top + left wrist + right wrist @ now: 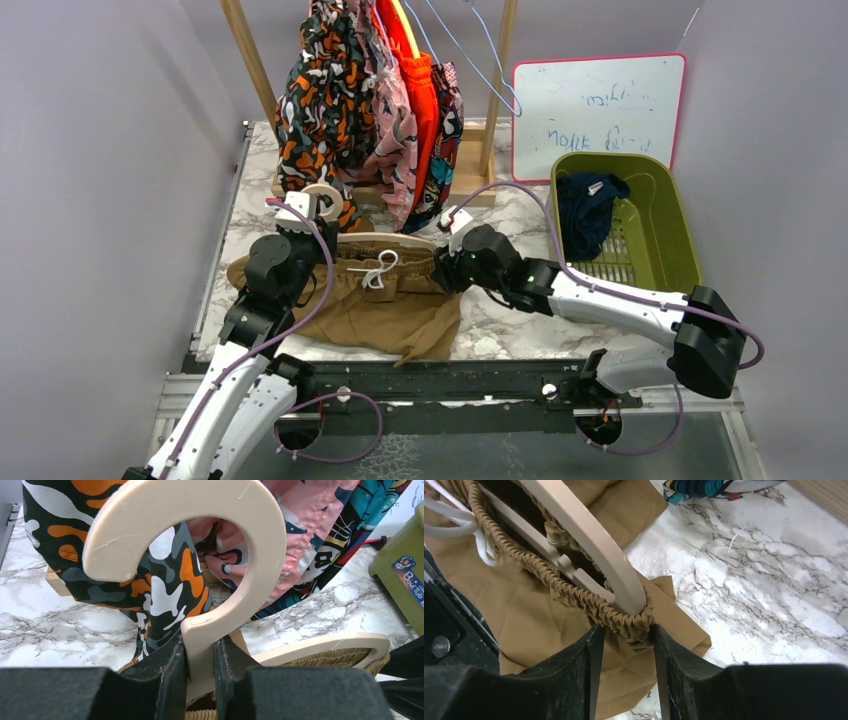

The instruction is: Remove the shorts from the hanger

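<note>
The tan shorts (390, 310) lie on the marble table, their elastic waistband stretched over a beige hanger (360, 240). My left gripper (308, 225) is shut on the neck of the hanger's hook (260, 545), its pads (170, 670) pressed on both sides. My right gripper (447, 262) is at the hanger's right end. In the right wrist view its jaws stand on either side of the bunched waistband (624, 622) wrapped round the hanger tip (624, 585) and touch it. A white drawstring (454, 525) lies on the shorts.
A wooden rack (497, 90) at the back holds blotch-print (315, 110), pink (390, 130), orange (420, 90) and multicolour (445, 130) shorts and bare wire hangers (480, 50). A green basket (680, 230) at right holds navy shorts (590, 210). A whiteboard (600, 100) stands behind it.
</note>
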Motion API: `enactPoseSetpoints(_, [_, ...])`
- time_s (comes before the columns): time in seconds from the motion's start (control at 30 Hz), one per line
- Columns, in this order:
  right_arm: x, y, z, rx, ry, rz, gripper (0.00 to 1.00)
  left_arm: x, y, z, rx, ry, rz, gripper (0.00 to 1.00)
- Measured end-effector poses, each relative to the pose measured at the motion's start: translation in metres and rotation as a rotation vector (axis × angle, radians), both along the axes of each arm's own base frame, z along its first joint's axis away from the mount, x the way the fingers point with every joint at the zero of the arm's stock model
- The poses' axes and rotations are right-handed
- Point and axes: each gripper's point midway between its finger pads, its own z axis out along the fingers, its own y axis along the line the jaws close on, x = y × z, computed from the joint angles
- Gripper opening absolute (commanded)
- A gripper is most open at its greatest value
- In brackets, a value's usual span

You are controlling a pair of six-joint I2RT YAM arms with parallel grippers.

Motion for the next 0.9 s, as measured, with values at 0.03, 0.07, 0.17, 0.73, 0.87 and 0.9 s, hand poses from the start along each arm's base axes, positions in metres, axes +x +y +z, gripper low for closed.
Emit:
enactPoseSetpoints(0.03, [0.001,0.000,-0.003,-0.007,0.004,-0.004,0.29,0.000,0.000,0.000,0.000,0.001,0.000,0.00])
enactPoseSetpoints(0.07, [0.003,-0.001,-0.005,-0.009,0.007,-0.010,0.24,0.000,0.000,0.000,0.000,0.001,-0.002,0.00])
enactPoseSetpoints(0.17, [0.005,-0.001,-0.001,0.008,0.005,-0.022,0.12,0.000,0.000,0.000,-0.001,-0.001,-0.002,0.00])
enactPoseSetpoints(0.73, [-0.012,-0.040,-0.039,-0.019,0.042,-0.087,0.01,-0.003,0.005,0.005,-0.051,-0.023,0.024,0.00])
enactPoseSetpoints(0.87, [-0.011,-0.031,-0.039,0.015,0.066,-0.076,0.07,-0.001,0.006,0.002,-0.048,-0.014,0.027,0.00])
enactPoseSetpoints(0.9, [-0.011,-0.027,-0.041,0.013,0.078,-0.066,0.11,-0.001,0.005,0.001,-0.047,-0.009,0.021,0.00])
